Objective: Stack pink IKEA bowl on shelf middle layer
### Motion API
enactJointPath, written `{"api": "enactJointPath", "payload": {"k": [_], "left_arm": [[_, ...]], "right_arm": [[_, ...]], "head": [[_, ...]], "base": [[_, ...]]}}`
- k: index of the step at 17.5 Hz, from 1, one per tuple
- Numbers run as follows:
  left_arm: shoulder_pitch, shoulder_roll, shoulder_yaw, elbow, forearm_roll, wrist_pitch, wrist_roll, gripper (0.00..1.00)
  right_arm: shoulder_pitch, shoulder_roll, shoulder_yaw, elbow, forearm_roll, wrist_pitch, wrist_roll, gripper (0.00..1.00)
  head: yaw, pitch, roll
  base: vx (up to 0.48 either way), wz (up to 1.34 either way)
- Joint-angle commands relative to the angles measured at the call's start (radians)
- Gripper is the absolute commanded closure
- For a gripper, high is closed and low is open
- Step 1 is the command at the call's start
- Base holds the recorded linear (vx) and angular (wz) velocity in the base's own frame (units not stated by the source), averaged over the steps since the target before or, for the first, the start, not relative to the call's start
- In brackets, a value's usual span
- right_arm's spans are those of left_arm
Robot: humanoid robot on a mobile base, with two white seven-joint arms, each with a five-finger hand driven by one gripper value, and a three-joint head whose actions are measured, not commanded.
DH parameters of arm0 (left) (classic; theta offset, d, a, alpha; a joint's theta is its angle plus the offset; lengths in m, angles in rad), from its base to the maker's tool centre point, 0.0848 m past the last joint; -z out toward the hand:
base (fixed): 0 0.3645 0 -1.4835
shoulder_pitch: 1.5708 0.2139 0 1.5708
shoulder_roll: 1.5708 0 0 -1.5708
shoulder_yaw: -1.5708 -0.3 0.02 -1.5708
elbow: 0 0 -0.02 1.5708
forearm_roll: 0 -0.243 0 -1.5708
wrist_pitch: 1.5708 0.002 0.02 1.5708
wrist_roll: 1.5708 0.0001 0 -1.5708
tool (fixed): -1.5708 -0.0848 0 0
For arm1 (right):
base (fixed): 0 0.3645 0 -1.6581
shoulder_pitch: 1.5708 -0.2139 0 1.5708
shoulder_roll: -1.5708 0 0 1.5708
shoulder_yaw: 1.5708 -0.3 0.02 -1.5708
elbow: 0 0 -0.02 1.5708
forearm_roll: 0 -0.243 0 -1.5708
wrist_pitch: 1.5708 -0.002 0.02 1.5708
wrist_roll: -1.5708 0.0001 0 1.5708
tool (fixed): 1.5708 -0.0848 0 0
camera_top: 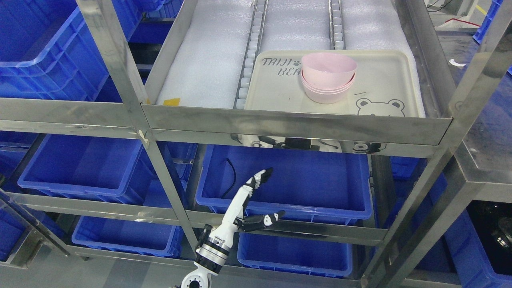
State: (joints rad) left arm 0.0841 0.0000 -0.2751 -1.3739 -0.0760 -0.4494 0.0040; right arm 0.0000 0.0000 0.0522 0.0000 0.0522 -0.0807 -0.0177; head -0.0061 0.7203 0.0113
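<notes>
A stack of pink bowls (328,80) stands on a cream tray (384,80) with a bear print, on the steel shelf's foam-lined layer (208,60). The top bowl sits tilted in the stack. My left hand (273,194) is well below that layer, in front of a blue bin (304,180) on the level underneath. It is open, fingers stretched up and to the right, thumb spread out, and it holds nothing. The white forearm (224,232) comes up from the bottom edge, left of the middle. My right arm does not show.
The shelf's front steel rail (296,124) runs between the hand and the tray. Roller strips (250,52) divide the foam pads. Blue bins (80,168) fill the lower levels and the left side. A steel post (440,180) slants at the right.
</notes>
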Motion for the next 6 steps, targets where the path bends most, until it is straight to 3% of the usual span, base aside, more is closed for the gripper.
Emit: {"api": "enactJointPath", "payload": {"k": [1, 6], "left_arm": [[0.009, 0.017, 0.008, -0.111, 0.113, 0.145, 0.083, 0.07], [0.011, 0.017, -0.019, -0.128, 0.113, 0.183, 0.083, 0.03]], "right_arm": [[0.005, -0.017, 0.000, -0.017, 0.000, -0.001, -0.001, 0.00], [0.005, -0.017, 0.000, -0.017, 0.000, -0.001, -0.001, 0.00]], "head": [[0.0000, 0.000, 0.000], [0.0000, 0.000, 0.000]], "base": [[0.000, 0.00], [0.007, -0.04]]}}
